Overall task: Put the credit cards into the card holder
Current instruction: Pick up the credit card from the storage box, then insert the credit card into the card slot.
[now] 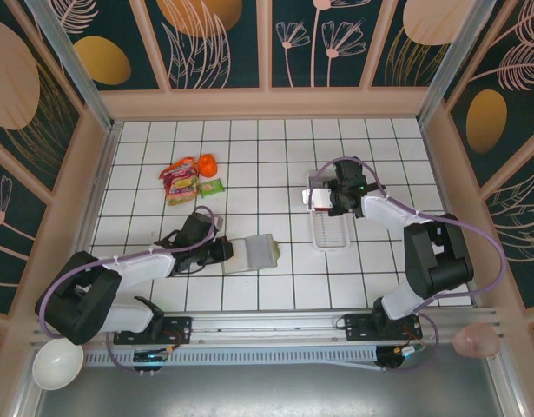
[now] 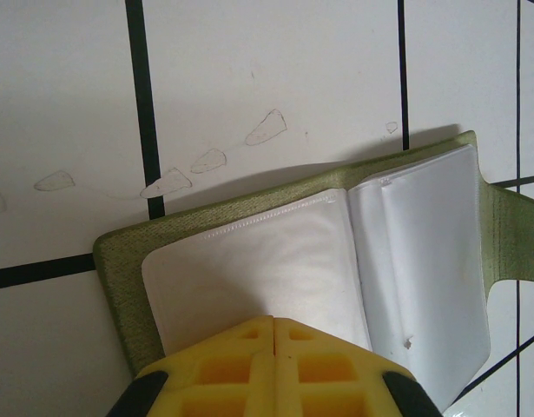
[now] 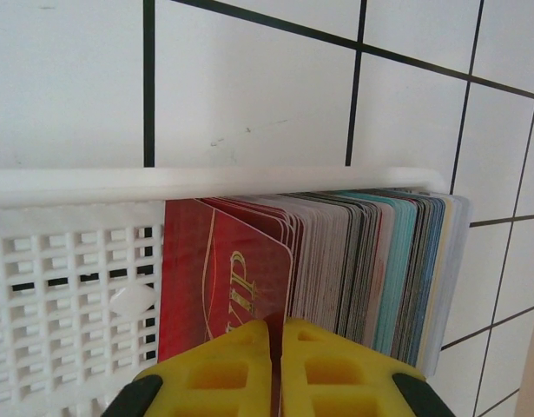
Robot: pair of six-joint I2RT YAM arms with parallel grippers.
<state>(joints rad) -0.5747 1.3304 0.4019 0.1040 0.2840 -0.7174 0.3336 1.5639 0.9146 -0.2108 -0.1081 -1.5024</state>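
From above and behind the arm bases, my fixed overhead camera tilts down over the whole white tiled surface. My left wrist camera looks past its yellow left fingers, very near an open olive-green folding wallet. The overhead view shares that wallet, left of centre. My right wrist camera peers past its yellow right fingers, close against a long white plastic lattice tray. Overhead shares that tray, right of centre.

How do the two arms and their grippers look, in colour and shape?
The left arm and the right arm have white links and black joint housings, with a lilac cable looping along each. The left gripper and the right gripper have yellow fingers with square moulded recesses, on black bases.
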